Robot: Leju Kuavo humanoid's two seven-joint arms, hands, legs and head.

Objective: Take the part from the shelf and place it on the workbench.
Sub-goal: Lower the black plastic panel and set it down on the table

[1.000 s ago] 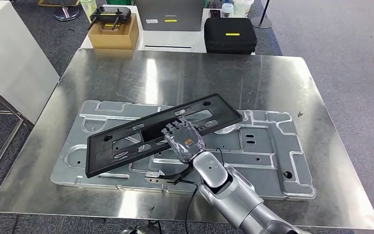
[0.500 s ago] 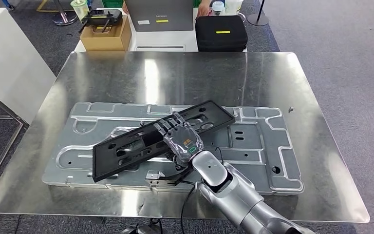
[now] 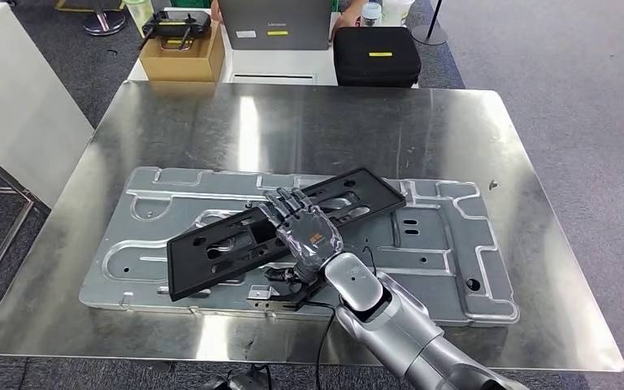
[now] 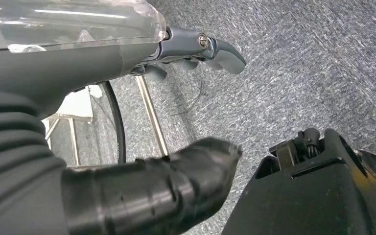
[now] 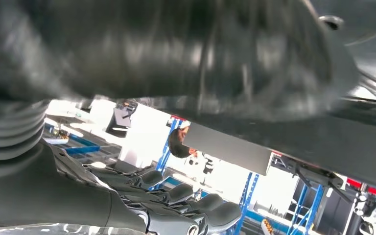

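The part, a long black flat frame with cutouts [image 3: 219,248], lies slanted across a big silver stamped panel [image 3: 447,244] on the steel workbench [image 3: 333,122]. My right hand [image 3: 305,231] is open over the frame near its middle, fingers spread over its top face. In the right wrist view the frame's dark edge [image 5: 352,142] runs between the blurred thumb and the fingers [image 5: 176,205]. Whether the frame rests fully on the panel I cannot tell. My left hand [image 4: 127,98] hangs over grey carpet, its fingers apart and holding nothing.
Behind the bench stand a cardboard box [image 3: 180,58], a grey box [image 3: 276,24] and a black case [image 3: 376,57]. A white cabinet [image 3: 16,97] is at the left. A small metal bracket with a cable [image 3: 272,296] sits by my right wrist.
The camera has shifted a little. My right hand has brought the black frame lower and flatter over the silver panel, its left end swinging toward the panel's middle.
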